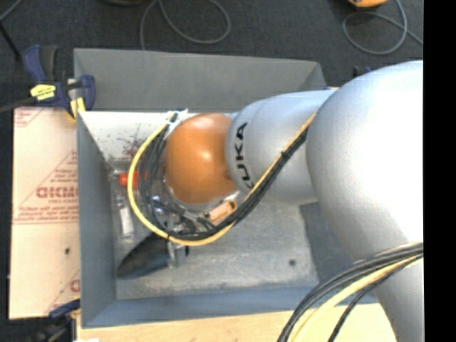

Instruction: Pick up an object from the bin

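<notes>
My gripper (pixel 174 248) hangs low over the bin's left half, mostly hidden under the arm's orange cover. Directly left of it, and touching or nearly touching it, lies a flat black pointed thing (pixel 141 259) on the bin floor near the front left corner. A slim clear or whitish stick-like thing (pixel 125 216) lies along the left wall, a little behind the gripper. A small orange-red piece (pixel 125 180) peeks out farther back by the same wall.
The thick silver arm comes in from the right and covers the bin's right and back parts. A yellow cable loops around the wrist. Bare grey floor shows along the front, to the right of the gripper.
</notes>
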Robot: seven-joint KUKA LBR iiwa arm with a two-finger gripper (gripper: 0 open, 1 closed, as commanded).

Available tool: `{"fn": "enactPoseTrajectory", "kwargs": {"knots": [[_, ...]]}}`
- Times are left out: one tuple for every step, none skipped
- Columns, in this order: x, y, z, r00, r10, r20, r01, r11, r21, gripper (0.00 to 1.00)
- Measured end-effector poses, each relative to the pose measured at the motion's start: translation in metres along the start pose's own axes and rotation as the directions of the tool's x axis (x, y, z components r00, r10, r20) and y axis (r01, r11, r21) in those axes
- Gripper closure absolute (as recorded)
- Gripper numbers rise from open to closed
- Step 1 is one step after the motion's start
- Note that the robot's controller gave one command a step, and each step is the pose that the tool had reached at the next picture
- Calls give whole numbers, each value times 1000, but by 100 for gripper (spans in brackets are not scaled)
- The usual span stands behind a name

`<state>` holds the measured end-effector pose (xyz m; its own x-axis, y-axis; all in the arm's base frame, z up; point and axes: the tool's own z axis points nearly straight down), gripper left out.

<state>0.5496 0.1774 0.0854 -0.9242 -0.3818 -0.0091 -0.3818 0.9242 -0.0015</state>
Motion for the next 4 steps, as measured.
{"fn": "enactPoseTrajectory", "kwargs": {"knots": [[-4, 2, 20, 991, -135, 1, 135, 991, 1, 100], [-5, 3, 15, 989, -150, 1, 150, 989, 0, 100], [-6, 4, 13, 989, -148, 4, 148, 989, 0, 100], [-4, 4, 7, 989, -147, -3, 147, 989, -1, 100]]}}
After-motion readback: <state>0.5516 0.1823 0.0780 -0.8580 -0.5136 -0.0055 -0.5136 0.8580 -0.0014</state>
